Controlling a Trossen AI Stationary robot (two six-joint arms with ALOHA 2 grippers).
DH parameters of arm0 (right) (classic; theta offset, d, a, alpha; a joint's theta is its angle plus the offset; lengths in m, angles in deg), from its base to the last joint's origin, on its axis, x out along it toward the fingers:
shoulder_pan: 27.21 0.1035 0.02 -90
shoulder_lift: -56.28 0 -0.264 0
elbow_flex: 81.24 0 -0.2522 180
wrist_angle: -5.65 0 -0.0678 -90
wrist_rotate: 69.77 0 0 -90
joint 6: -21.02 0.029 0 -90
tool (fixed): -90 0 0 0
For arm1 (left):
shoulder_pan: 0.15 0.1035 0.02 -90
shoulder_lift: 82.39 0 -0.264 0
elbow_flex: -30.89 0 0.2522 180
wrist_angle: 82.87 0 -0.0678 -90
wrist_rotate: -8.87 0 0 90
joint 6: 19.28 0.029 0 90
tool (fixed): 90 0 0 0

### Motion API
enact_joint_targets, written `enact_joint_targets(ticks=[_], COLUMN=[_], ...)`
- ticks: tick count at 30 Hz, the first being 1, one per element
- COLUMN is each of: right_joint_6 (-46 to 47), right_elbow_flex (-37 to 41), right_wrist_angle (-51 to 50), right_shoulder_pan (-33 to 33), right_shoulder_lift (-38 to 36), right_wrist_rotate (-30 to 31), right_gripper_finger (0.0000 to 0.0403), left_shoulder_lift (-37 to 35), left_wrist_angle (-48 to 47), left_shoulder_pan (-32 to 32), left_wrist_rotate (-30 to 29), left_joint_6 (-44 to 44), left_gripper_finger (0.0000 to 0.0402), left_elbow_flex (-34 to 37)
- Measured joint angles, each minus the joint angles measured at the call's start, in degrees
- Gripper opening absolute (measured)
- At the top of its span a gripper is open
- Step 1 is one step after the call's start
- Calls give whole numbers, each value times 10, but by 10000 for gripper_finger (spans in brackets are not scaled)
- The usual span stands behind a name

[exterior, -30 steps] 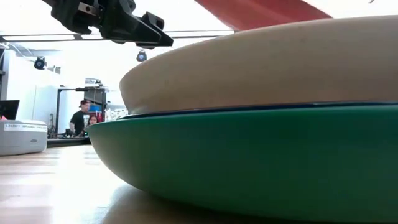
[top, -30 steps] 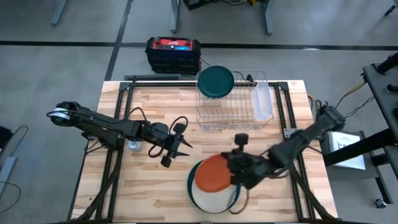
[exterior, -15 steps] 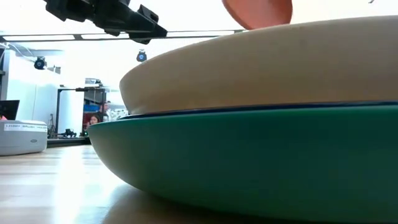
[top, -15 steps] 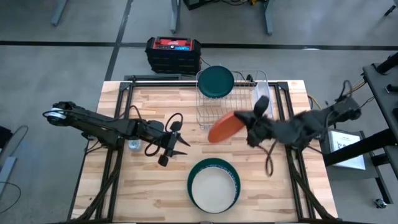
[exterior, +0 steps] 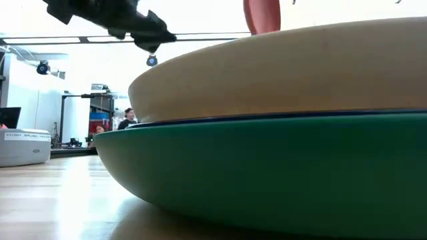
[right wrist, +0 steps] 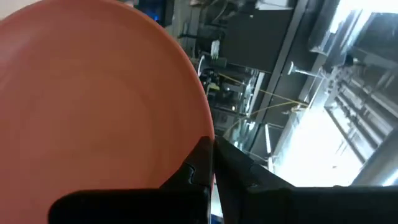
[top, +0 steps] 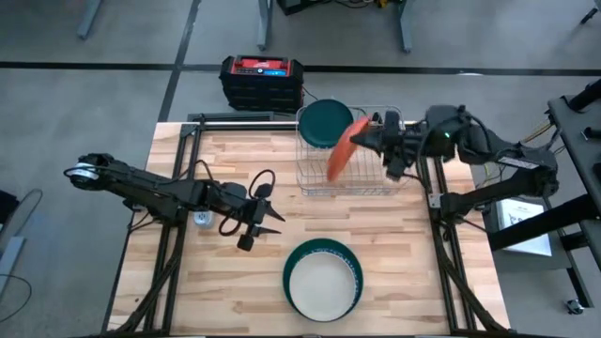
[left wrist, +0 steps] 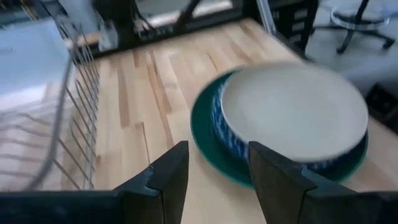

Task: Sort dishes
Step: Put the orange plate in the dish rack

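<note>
One dark green plate (top: 325, 123) already stands in the wire rack (top: 349, 155) at 12 o'clock. The right gripper (top: 368, 140), clamped on the orange plate (top: 342, 149), holds it tilted over the rack. The white bowl (top: 324, 283) on the green plate (top: 323, 248) waits at 6 o'clock; the left gripper (top: 272, 216), fingers apart, hovers at 9 o'clock.

The worktop (top: 235, 272) is pale butcher-block wood on a black frame, standing on a grey concrete floor (top: 113, 38). A black and red box (top: 262, 81) sits on the floor just beyond its far edge. Across the room are white walls, bright overhead light, a dark equipment stand (exterior: 100, 117) and a person (exterior: 127, 119) behind it.
</note>
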Motion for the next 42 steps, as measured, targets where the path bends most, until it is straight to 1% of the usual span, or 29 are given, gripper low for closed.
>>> enact_joint_targets(ticks=[7,11,14,18,24,27,29,35,37,39,42], right_joint_6=[-88,-134,-156,-176,-216,-224,-236,-264,-273,-281,-286], right_elbow_flex=[3,6,8,14,18,18,20,48,57,64,74], right_wrist_angle=[5,4,5,5,19,38,43,102,124,140,165], right_shoulder_pan=[-82,-110,-127,-138,-147,-147,-152,-175,-186,-195,-204], right_shoulder_lift=[39,59,73,90,110,120,127,146,152,162,176], right_wrist_rotate=[-80,-127,-157,-160,-188,-190,-206,-274,-296,-319,-335], right_gripper_finger=[0,0,0,0,0,0,0,0,0,0,0], left_shoulder_lift=[-5,-5,-5,-5,-5,-8,-16,-64,-78,-87,-90], left_wrist_angle=[4,3,3,3,3,0,-8,-71,-77,-79,-86], left_shoulder_pan=[0,-1,-2,-2,-1,-1,-1,-2,-2,-2,-2], left_wrist_rotate=[-3,-5,-5,-5,-6,-25,-49,-166,-195,-205,-213], left_joint_6=[-20,-47,-50,-44,-41,-38,-38,-38,-39,-38,-38], left_gripper_finger=[155,155,155,155,155,155,155,155,155,155,155], left_elbow_flex=[-10,-5,-4,-4,-4,-3,-3,-14,-17,-17,-17])
